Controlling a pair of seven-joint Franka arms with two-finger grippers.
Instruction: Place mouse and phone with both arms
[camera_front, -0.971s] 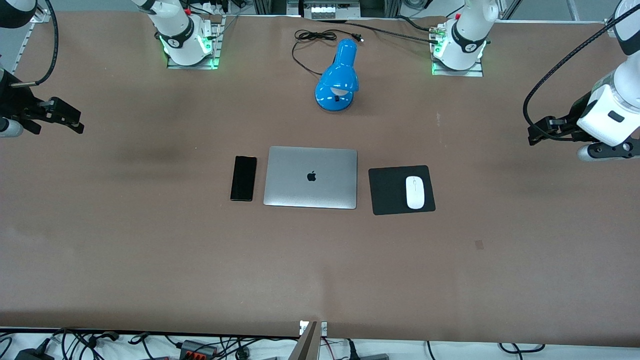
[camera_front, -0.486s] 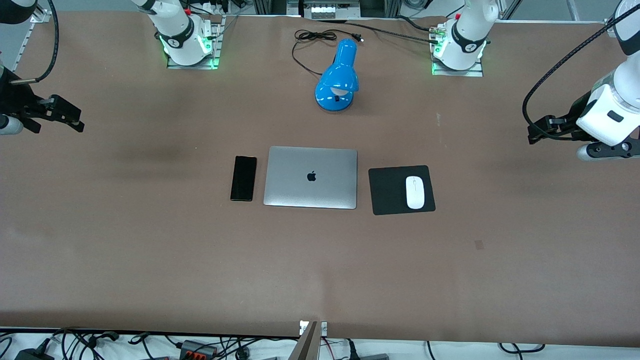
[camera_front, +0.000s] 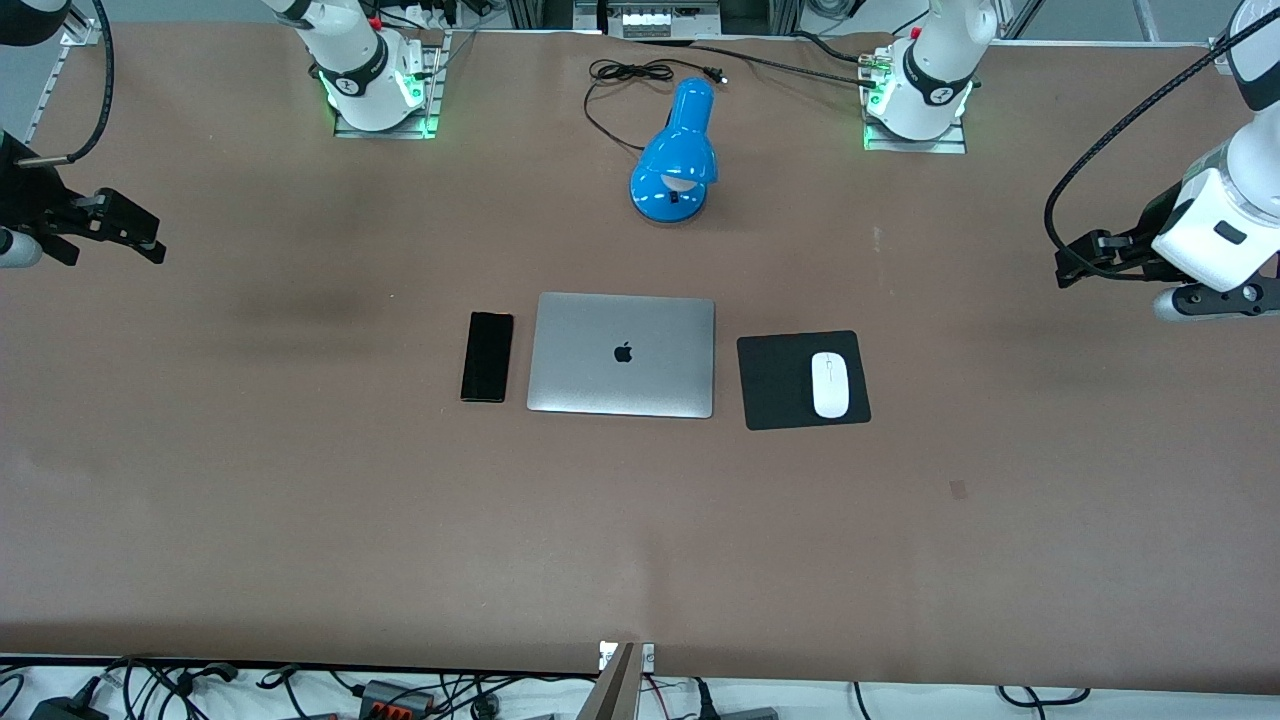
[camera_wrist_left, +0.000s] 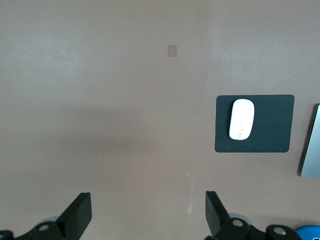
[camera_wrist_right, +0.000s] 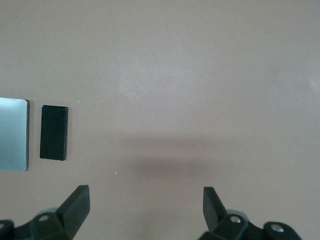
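The white mouse (camera_front: 830, 384) lies on a black mouse pad (camera_front: 780, 385) beside the closed silver laptop (camera_front: 622, 355), toward the left arm's end. The black phone (camera_front: 487, 356) lies flat beside the laptop, toward the right arm's end. My left gripper (camera_front: 1068, 268) hangs open and empty over bare table at the left arm's end; its wrist view shows the mouse (camera_wrist_left: 242, 119). My right gripper (camera_front: 150, 243) hangs open and empty over bare table at the right arm's end; its wrist view shows the phone (camera_wrist_right: 53, 132).
A blue desk lamp (camera_front: 677, 155) with a black cord stands farther from the front camera than the laptop, between the two arm bases. Cables lie off the table's near edge.
My right gripper has not moved. The left gripper, mouse and phone have not moved.
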